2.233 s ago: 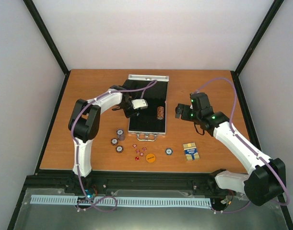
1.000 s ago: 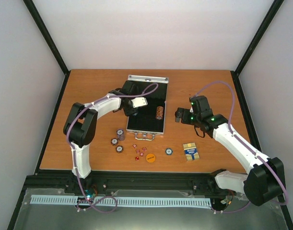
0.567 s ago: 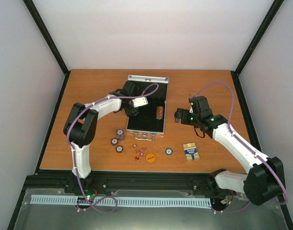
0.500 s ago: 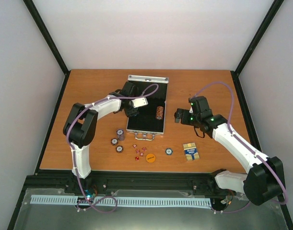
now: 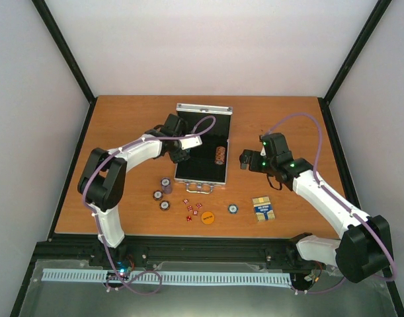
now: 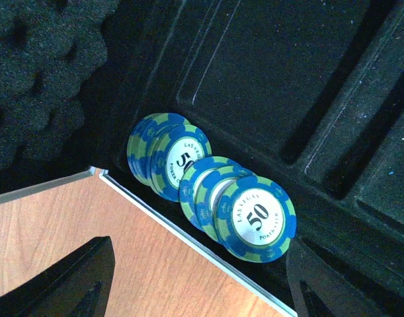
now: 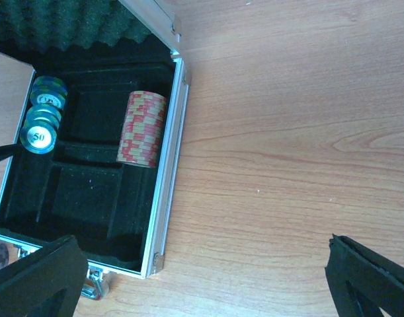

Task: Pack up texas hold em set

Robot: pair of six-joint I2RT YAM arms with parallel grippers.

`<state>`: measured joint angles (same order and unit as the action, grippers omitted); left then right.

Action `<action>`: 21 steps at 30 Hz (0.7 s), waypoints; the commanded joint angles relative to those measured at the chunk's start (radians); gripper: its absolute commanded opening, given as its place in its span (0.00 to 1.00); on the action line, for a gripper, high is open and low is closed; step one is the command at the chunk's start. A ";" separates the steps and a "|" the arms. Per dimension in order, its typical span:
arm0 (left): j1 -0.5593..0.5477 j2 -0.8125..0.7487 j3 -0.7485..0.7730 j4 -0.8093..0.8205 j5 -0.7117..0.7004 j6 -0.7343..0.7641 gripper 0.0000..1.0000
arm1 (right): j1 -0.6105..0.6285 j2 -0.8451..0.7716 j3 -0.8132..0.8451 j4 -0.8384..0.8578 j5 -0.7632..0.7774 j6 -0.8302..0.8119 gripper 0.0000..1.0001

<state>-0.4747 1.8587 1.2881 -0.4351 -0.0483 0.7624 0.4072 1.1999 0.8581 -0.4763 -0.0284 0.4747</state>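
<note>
The left arm (image 5: 132, 150) has swung its elbow out to the left, and the left claw (image 5: 180, 153) has let go. Its jaws now stand spread and empty over the far left part of the case (image 5: 200, 170).

The case lies open at the middle of the surface (image 5: 122, 132), lid to the far side and handle to the near side. Blue chips (image 6: 215, 198) lean in a loose row in the trough along its left wall, just below that claw. A tidy roll of red chips (image 7: 142, 129) lies in the trough on the right side.

The right claw (image 5: 243, 159) hangs just right of the case, wide open and holding nothing.

The rest of the set sits on the surface near the case's handle: a standing stack of chips (image 5: 163, 194) and two low ones to the left, the dice (image 5: 192, 208), the disc (image 5: 207, 216), a lone chip (image 5: 233, 209), and the deck (image 5: 263, 208) farthest right.
</note>
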 commanded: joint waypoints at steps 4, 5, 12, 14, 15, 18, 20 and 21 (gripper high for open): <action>-0.008 0.001 -0.002 0.001 0.021 -0.014 0.74 | -0.009 -0.002 -0.014 0.012 -0.002 -0.009 1.00; -0.008 0.004 0.000 -0.006 0.016 -0.009 0.74 | -0.008 -0.003 -0.014 0.012 -0.002 -0.011 1.00; -0.008 0.027 0.010 -0.040 0.007 -0.002 0.74 | -0.010 -0.001 -0.016 0.012 -0.002 -0.015 1.00; -0.010 0.032 0.009 -0.042 0.005 -0.004 0.74 | -0.009 -0.001 -0.016 0.012 -0.002 -0.016 1.00; -0.010 0.033 0.006 -0.042 0.007 -0.005 0.74 | -0.010 -0.001 -0.016 0.013 -0.002 -0.018 1.00; -0.010 0.031 -0.006 -0.042 0.007 -0.005 0.74 | -0.010 0.000 -0.016 0.012 0.004 -0.018 1.00; -0.010 0.036 -0.009 -0.036 -0.008 -0.002 0.74 | -0.010 0.001 -0.016 0.010 0.004 -0.019 1.00; -0.010 0.042 -0.006 -0.033 -0.017 0.000 0.74 | -0.010 0.000 -0.017 0.011 0.004 -0.019 1.00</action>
<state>-0.4782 1.8812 1.2812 -0.4667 -0.0433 0.7593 0.4061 1.1999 0.8505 -0.4751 -0.0349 0.4679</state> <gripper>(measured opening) 0.740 0.999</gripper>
